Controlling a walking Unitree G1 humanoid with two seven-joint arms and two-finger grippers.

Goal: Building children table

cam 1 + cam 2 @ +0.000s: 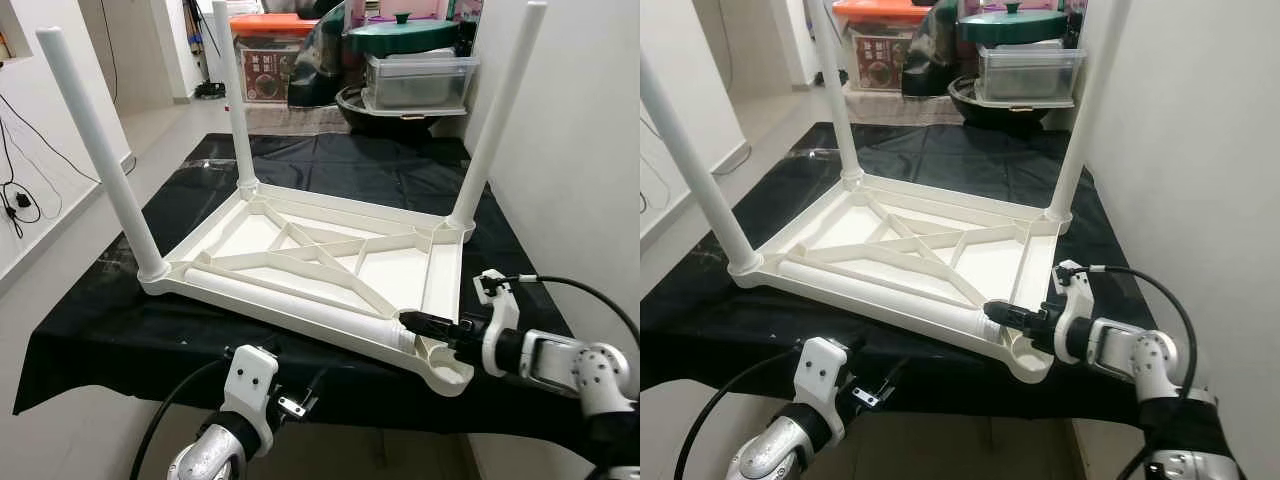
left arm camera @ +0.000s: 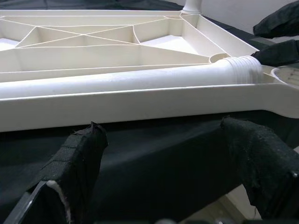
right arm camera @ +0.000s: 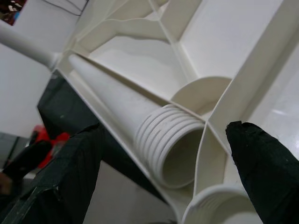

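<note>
Tabletop lies upside down on the black-draped desk, three legs up. Right hand, fingers wide, reaches the loose leg; left hand hangs wide below the edge.

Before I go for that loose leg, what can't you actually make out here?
- Empty corner socket: its inner thread is hidden by its own rim, eye views.
- Loose leg: its far end is cut off by the left wrist view's edge.
- Right gripper: contact with the leg's threaded end is unclear.

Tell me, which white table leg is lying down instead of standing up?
The loose leg lying along the near edge of the upside-down tabletop, its threaded end by the right gripper. The other three legs stand upright in corner sockets.
</note>
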